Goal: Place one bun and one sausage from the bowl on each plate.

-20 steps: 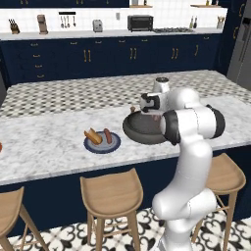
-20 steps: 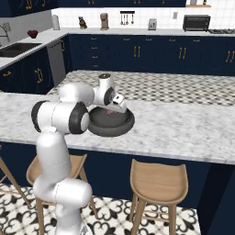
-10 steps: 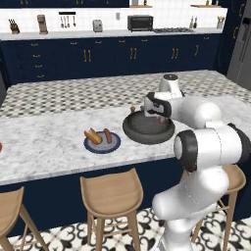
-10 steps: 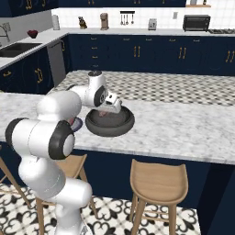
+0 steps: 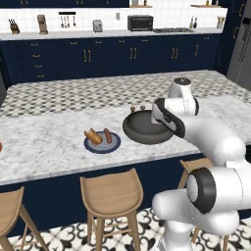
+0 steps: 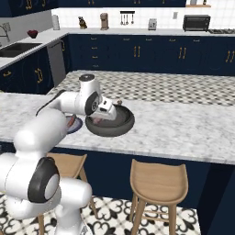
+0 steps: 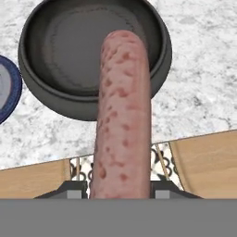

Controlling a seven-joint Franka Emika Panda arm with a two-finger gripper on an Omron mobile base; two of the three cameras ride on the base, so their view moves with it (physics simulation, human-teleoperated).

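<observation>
A long pink, speckled sausage (image 7: 122, 106) sticks out from between my gripper's (image 7: 119, 187) fingers, which are shut on its near end. It hangs over the near rim of the dark bowl (image 7: 44, 95), whose inside looks bare in the hand view. From the base cameras the gripper (image 5: 160, 119) hovers at the bowl's (image 5: 139, 131) right side, low over it. The dark blue plate (image 5: 102, 143) lies left of the bowl with a bun (image 5: 92, 137) and a sausage (image 5: 107, 135) on it. A sliver of a red-brown plate rim (image 5: 1, 147) shows at the far left edge.
Two small shakers (image 5: 137, 108) stand just behind the bowl. Wooden stools (image 5: 112, 192) line the counter's near edge below the bowl. The marble counter (image 5: 44, 139) stretches wide to the left; in the right base view my arm partly hides the blue plate (image 6: 75, 123).
My arm's elbow has swung out and down toward the stools, closer to the cameras. The hand has stayed over the bowl, shifting slightly to its near rim with the sausage in it.
</observation>
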